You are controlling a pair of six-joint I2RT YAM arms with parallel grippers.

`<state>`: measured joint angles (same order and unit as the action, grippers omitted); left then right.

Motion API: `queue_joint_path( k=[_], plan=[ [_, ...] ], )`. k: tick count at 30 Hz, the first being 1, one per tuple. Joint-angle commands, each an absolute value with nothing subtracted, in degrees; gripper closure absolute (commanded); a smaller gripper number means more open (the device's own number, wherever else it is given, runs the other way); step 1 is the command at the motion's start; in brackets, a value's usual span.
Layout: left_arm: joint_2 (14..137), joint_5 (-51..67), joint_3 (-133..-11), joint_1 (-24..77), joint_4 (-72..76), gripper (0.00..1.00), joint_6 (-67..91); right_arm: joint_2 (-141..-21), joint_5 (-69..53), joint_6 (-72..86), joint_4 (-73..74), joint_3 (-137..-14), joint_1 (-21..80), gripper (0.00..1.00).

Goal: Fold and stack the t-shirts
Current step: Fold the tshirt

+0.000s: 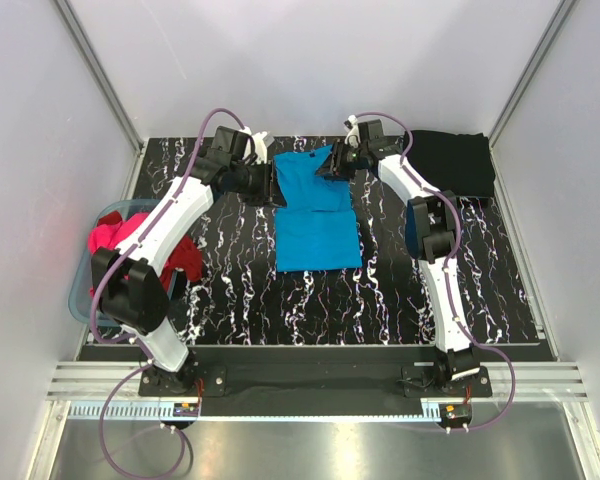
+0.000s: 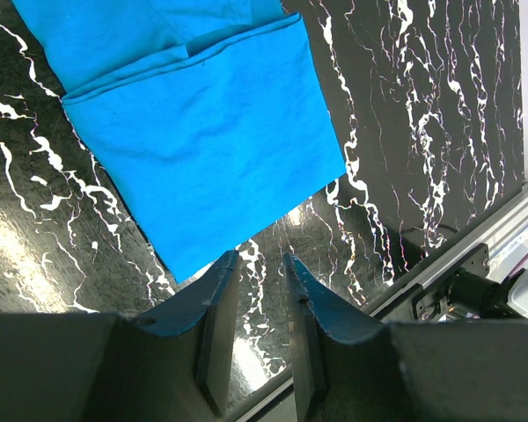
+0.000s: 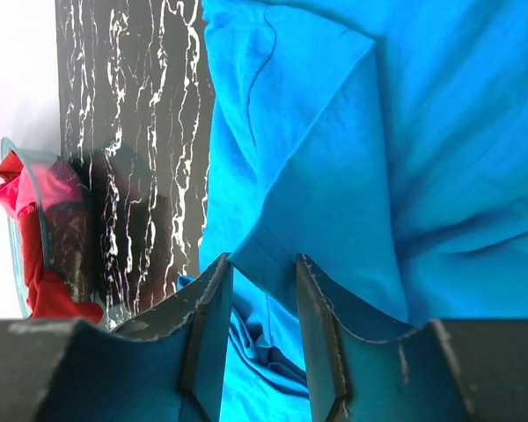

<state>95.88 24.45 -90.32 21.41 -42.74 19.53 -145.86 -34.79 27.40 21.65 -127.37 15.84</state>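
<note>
Top external view: turquoise t-shirt, half-folded, mid-desk toward the far edge. Left gripper: jaws narrowly apart, empty, beside its far-left side. Right gripper: jaws apart over a sleeve, seemingly not gripping. Next, you likely pinch both far corners and fold nearward.

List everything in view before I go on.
blue shirt: 1, turquoise, table centre, partly folded
black shirt: 1, black, far right corner
pink shirt: 1 seen, magenta, in tub
red shirt: 1 seen, red, in tub, partly under left arm
tub: 1, translucent pale blue, left table edge
table: 1, black with white veins
left gripper: 1, dark, open, at blue shirt's left edge
right gripper: 1, dark, open, over blue shirt's far end
</note>
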Motion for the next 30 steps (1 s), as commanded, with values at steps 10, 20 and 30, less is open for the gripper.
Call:
queue_joint_path(
  k=[10, 20, 30],
  plan=[
    [95.8, 26.37, -90.26, 20.92, -40.78, 0.69, 20.04, -142.47, -35.86, 27.69, 19.42, -127.18, 16.44, 0.61],
    [95.89, 26.1, -90.26, 20.92, -40.78, 0.69, 19.95, -144.76, -35.95, 28.21, 19.34, -126.3, 16.44, 0.56],
    [96.06, 25.93, -90.18, 20.74, -40.87, 0.69, 19.95, -142.56, -34.19, 26.81, 19.34, -125.42, 16.35, 0.8]
  ],
)
